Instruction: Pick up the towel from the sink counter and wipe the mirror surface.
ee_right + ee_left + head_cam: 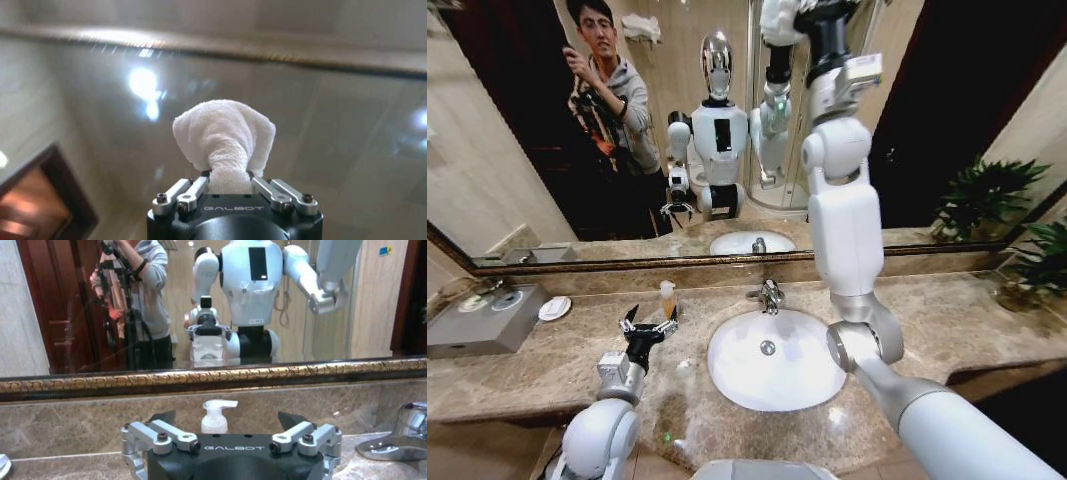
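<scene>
White terry towel (225, 137): bunched, pinched in right gripper (228, 181), projecting ahead of its fingertips toward the mirror (320, 110) glass. Left gripper (228, 427): spread, holding nothing, low over sink counter (947, 320), soap pump (215, 416) just beyond. Risk: thin pinch; wiping drag may pull cloth free.

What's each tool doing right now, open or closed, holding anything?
Left tool: open, empty, low over the beige-brown marble sink counter.
Right tool: closed on the small white terry towel, raised at the mirror.
</scene>
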